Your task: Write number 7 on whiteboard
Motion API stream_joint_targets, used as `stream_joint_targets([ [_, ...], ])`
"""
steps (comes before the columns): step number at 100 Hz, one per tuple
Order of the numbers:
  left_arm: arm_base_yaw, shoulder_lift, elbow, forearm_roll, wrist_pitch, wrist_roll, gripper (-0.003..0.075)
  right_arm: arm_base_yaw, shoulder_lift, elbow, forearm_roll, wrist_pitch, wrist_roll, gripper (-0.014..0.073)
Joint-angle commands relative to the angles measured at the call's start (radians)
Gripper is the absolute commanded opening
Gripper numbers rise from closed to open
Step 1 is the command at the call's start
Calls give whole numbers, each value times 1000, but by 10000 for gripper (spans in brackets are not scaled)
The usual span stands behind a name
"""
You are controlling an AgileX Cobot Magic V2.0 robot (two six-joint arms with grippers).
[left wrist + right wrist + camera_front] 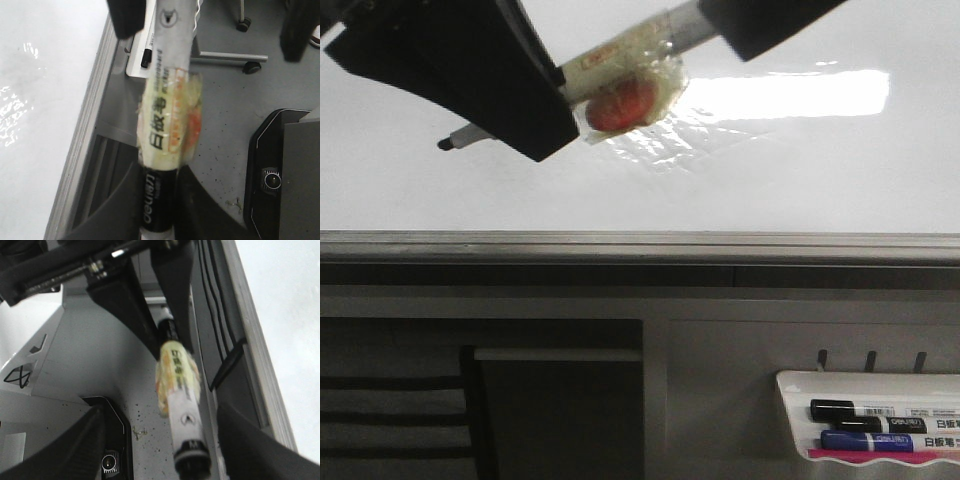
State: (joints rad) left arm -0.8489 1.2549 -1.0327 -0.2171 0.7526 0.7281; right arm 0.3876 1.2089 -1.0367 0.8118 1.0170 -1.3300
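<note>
Left gripper (535,110) pinches my taped marker (620,75), tip at nine o'clock. Right gripper (165,460) spread wide. Whiteboard (770,180) glossy, glaring.

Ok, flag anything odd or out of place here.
The marker in the left gripper has a lumpy wad of clear tape with something orange-red inside wrapped round its barrel. The whiteboard shows no writing, only glare.
</note>
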Motion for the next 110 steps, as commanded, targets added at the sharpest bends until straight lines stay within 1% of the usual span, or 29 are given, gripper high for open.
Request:
stream_joint_targets([
  [1,-8,-29,-33,-22,-61,-2,-20,1,6,-34,75,-43,-43,426],
  [10,-8,-29,-33,-22,-61,-2,-20,1,27,-34,81,-55,-43,426],
  [17,-8,-29,-33,-22,-61,-2,-20,1,41,-34,112,-60,-60,417],
  [22,-8,-29,-33,-22,-61,-2,-20,1,51,-34,132,-60,-92,398],
  [33,-8,-29,-33,-22,-61,-2,-20,1,67,-34,152,-63,-120,339],
  [52,-8,-29,-33,-22,-61,-2,-20,1,69,-34,152,-65,-121,280],
  [59,-8,-29,-33,-22,-61,-2,-20,1,69,-34,152,-65,-121,238],
  [78,-8,-29,-33,-22,-61,-2,-20,1,69,-34,153,-65,-121,80],
  [85,-8,-29,-33,-22,-61,-2,-20,1,69,-34,153,-63,-121,36],
  [95,-8,-29,-33,-22,-61,-2,-15,1,69,-34,153,-59,-121,-4],
  [99,-8,-29,-33,-22,-61,-2,24,1,69,-34,153,-56,-121,-16],
  [100,-8,-29,-33,-22,-61,-2,24,1,69,-34,153,-56,-121,-18],
  [102,-8,-29,-33,-22,-61,-2,54,1,69,-34,153,-56,-121,-22],
  [105,-8,-29,-33,-22,-61,-2,119,1,69,-34,153,-55,-121,-28],
  [107,-8,-29,-33,-22,-61,-2,148,1,69,-34,153,-55,-121,-30],
  [110,-8,-29,-33,-22,-61,-2,230,1,69,-34,153,-55,-121,-34],
])
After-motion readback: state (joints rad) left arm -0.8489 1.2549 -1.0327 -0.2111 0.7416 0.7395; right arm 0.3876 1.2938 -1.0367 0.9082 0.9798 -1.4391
